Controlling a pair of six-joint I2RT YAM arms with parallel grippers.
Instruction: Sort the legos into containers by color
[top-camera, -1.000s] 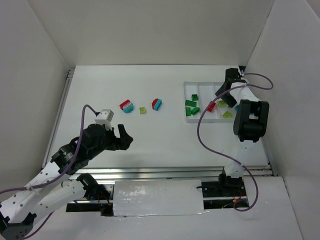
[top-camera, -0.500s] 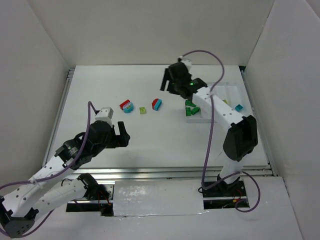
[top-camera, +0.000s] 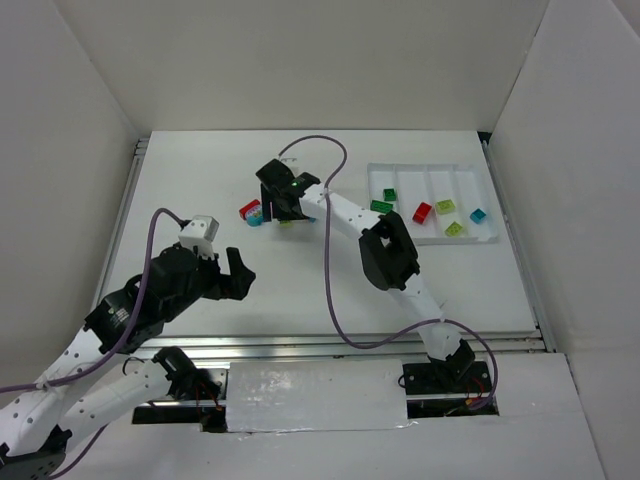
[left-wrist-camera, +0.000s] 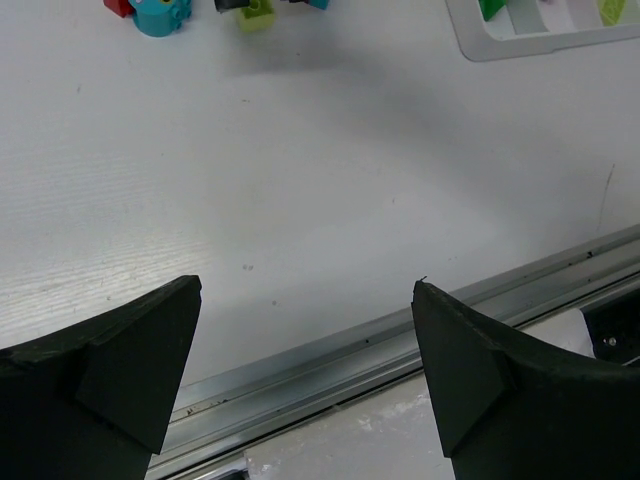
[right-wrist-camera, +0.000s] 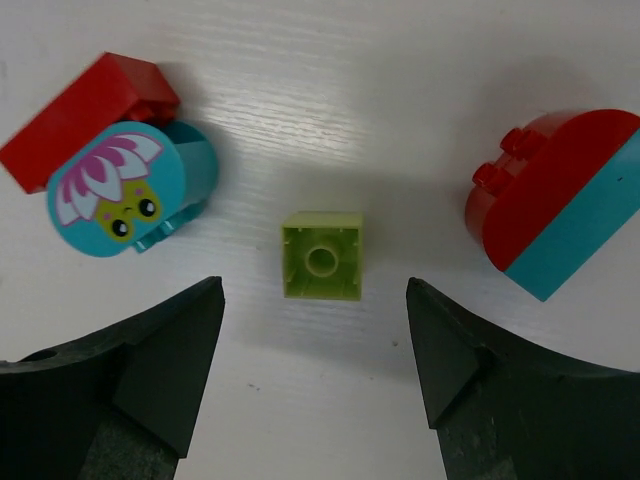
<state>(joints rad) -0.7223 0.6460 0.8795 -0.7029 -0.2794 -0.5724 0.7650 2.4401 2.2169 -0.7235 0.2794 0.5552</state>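
Right claw (right-wrist-camera: 314, 290) open, empty, directly above yellow-green brick (right-wrist-camera: 322, 256); left claw (left-wrist-camera: 306, 283) wide open, empty.

Top view: yellow-green brick (right-wrist-camera: 322, 256) largely hidden beneath right gripper (top-camera: 284, 208); left wrist view: tray (left-wrist-camera: 480, 45) cropped by top edge.

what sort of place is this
Probably a robot lab bench: a white table boxed in by plain walls, a left arm and right arm bolted at its near edge, toy bricks and a sorting tray.
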